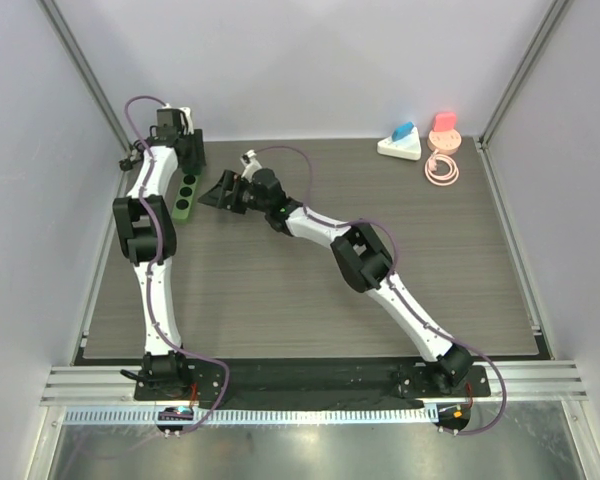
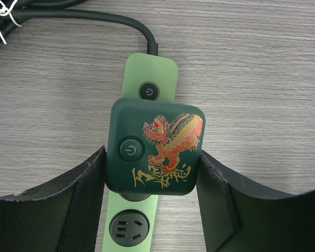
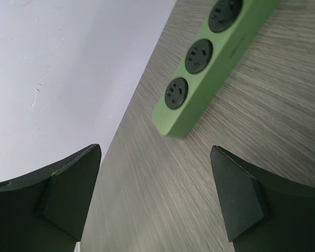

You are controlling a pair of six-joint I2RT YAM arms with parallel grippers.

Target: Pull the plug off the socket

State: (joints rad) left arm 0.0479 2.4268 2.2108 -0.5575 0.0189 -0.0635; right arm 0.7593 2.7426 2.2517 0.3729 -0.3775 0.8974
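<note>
Plug (image 2: 155, 152) sits on green power strip (image 2: 149, 71), seemingly pinched by left gripper (image 2: 151, 168); right gripper (image 3: 155, 157) gapes wide nearby; cord (image 2: 94, 16) trails beyond.

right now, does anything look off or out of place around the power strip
Nothing stands out. The dark plug sits squarely in the green power strip, no damage visible; the left end effector grips its sides, and the right end effector hangs open near the strip's end.
</note>
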